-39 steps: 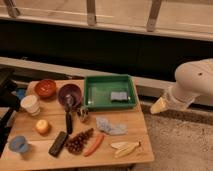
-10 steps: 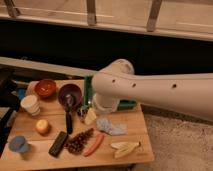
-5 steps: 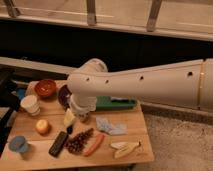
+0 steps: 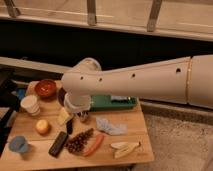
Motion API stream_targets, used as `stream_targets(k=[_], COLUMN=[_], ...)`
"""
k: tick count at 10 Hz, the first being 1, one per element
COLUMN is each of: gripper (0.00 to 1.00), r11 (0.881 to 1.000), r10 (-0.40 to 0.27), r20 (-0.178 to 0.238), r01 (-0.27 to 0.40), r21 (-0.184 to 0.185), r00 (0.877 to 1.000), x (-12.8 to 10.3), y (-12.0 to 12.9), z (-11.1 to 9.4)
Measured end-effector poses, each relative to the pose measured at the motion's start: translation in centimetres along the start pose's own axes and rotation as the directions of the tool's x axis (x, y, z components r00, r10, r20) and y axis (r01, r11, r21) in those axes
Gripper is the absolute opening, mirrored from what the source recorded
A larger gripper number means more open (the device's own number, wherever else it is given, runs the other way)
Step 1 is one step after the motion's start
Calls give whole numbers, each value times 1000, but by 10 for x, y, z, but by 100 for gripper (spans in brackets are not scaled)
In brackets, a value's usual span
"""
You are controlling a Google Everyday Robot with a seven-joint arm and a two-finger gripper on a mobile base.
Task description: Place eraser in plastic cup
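Note:
The eraser (image 4: 58,143) is a black block lying on the wooden table near the front left, next to a bunch of dark grapes (image 4: 79,141). The plastic cup (image 4: 19,145) is small and light blue and stands at the front left corner, left of the eraser. My gripper (image 4: 64,117) hangs from the large white arm (image 4: 130,82) that reaches in from the right. It sits above the table just behind the eraser and does not touch it. The eraser and the cup are apart.
A white cup (image 4: 31,105), a red bowl (image 4: 46,88) and an apple (image 4: 42,126) stand on the left. A green tray (image 4: 112,102) is behind the arm. A crumpled cloth (image 4: 111,126), a carrot (image 4: 94,144) and banana pieces (image 4: 125,148) lie to the right.
The arm has swung in from the right edge and leftward across the table. The gripper has moved from right of the tray to just behind the eraser. The objects have not moved.

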Motion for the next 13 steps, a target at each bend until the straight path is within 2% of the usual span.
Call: stream_targets(k=[3, 5, 6, 8, 10, 12, 13], gripper=[80, 80, 80, 80, 80, 80, 80], r11=[1000, 999, 998, 997, 997, 998, 999], r10=[7, 16, 31, 55, 69, 54, 44], r20=[-2, -12, -29, -64, -111, -187, -206], r01=[-7, -15, -29, -51, -64, -55, -47], r21=[21, 28, 52, 65, 44, 1, -9], r00=[1000, 1000, 999, 996, 991, 981, 978], x=[-5, -6, -7, -6, -3, 0, 1], y=[5, 14, 18, 26, 31, 50, 56], z=[10, 31, 45, 74, 109, 145, 152])
